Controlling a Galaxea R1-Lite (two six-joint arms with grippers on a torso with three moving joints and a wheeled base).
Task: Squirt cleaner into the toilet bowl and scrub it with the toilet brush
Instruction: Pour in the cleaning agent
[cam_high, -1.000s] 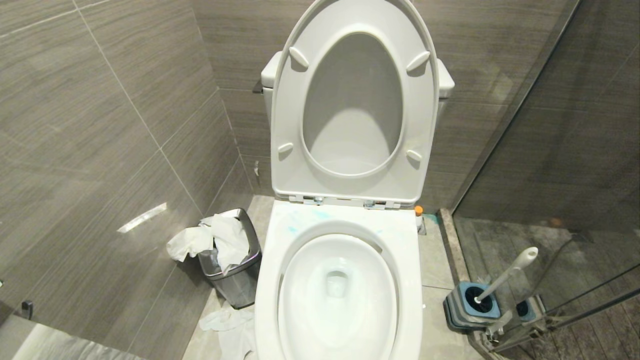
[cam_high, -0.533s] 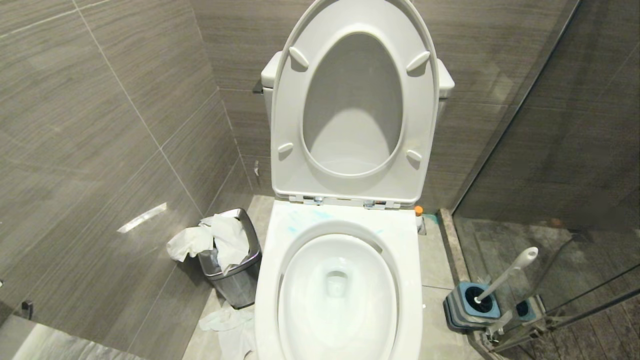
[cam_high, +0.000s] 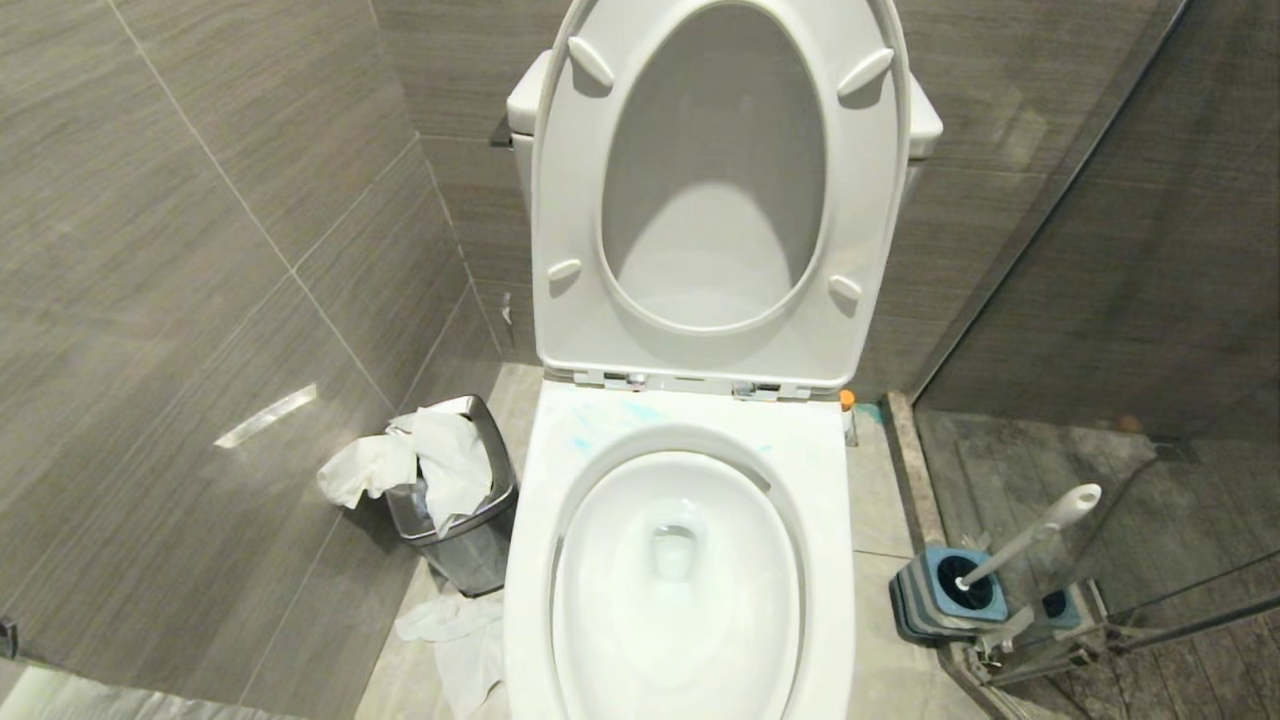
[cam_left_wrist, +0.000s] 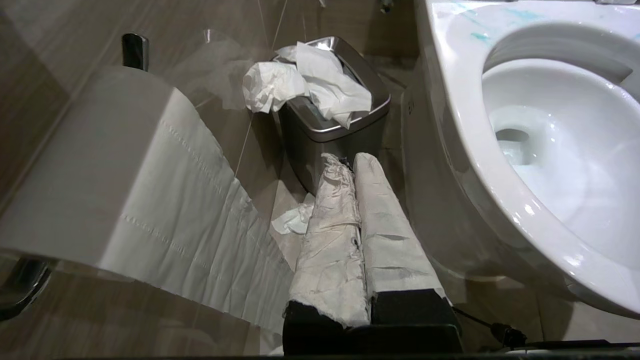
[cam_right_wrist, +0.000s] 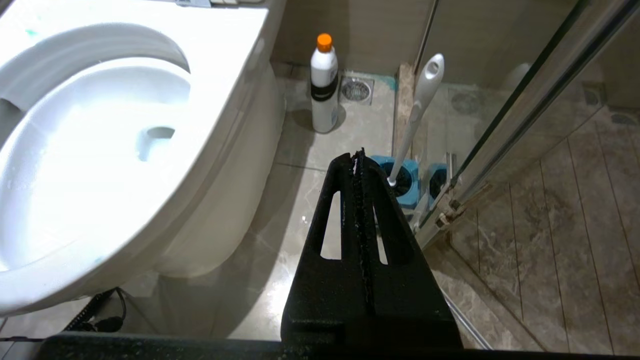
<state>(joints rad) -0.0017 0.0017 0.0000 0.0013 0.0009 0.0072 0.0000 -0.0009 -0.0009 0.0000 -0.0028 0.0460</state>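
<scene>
The white toilet bowl (cam_high: 830, 560) stands with seat and lid raised. Turquoise cleaner smears (cam_high: 580, 440) mark the back of its rim (cam_left_wrist: 450, 75), also seen as cleaner streaks (cam_left_wrist: 480, 36). To the right of the bowl, the toilet brush (cam_high: 1030, 535) leans in a blue holder (cam_high: 945, 600). Neither arm shows in the head view. My left gripper (cam_left_wrist: 352, 160), with white-wrapped fingers, is shut and empty low beside the bowl's left side. My right gripper (cam_right_wrist: 357, 155) is shut and empty well above the floor, short of the toilet brush (cam_right_wrist: 420, 110) and the holder (cam_right_wrist: 402, 180).
A steel bin (cam_high: 460, 510) stuffed with tissue stands left of the bowl, with paper (cam_high: 450, 630) on the floor. A toilet roll (cam_left_wrist: 115, 165) hangs by the left gripper. A white bottle with an orange cap (cam_right_wrist: 324, 85) stands by a floor drain (cam_right_wrist: 356, 90). A glass partition (cam_high: 1100, 300) closes the right.
The whole head view has shifted, with the toilet larger and its lid higher in the picture; the camera moved. Bowl, brush and bin stand where they were.
</scene>
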